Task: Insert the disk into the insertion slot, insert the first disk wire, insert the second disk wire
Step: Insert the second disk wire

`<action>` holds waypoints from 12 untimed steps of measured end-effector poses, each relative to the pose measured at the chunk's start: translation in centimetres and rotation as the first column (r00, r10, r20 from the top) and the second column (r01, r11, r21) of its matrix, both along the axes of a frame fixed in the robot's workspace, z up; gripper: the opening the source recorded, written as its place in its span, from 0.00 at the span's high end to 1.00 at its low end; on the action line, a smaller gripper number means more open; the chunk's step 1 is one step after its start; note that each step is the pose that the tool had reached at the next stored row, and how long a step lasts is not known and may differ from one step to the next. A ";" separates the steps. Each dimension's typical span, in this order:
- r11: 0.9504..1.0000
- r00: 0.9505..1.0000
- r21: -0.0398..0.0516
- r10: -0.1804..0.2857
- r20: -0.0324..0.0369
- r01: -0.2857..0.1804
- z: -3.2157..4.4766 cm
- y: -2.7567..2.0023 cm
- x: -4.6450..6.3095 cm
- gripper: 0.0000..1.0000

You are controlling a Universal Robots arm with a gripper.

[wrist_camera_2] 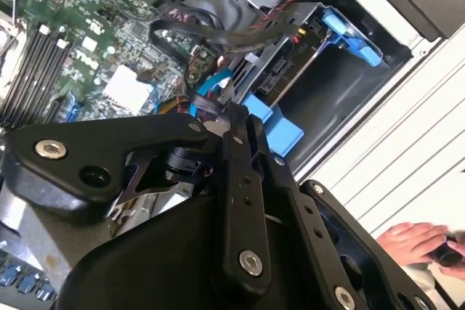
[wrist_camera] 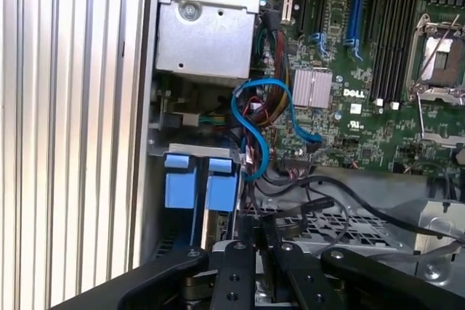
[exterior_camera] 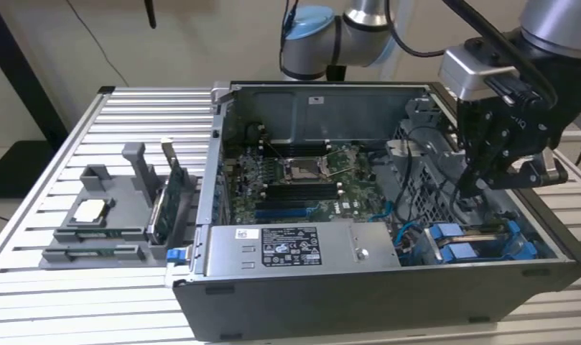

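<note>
The disk sits in the insertion slot at the case's front corner on the exterior view's right. The blue handles of its carrier show, with the disk's edge and circuit board between them. My gripper hangs just above that bay, inside the case. In both wrist views its black fingers lie close together. At their tips is the black connector on the end of a black wire. One end of a blue disk wire is plugged into the motherboard. Black wires lie beside the gripper.
The grey power supply fills the case's front. A grey fixture with parts stands on the slatted table at the exterior view's left. In the second wrist view, a person's hand rests beyond the case wall.
</note>
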State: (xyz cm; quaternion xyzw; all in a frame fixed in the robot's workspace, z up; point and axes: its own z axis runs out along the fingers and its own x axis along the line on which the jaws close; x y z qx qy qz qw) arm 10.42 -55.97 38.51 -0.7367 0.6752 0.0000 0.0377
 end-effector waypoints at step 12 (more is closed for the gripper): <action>1.000 1.000 0.000 0.001 0.000 -0.001 -0.79 -2.76 1.0 0.84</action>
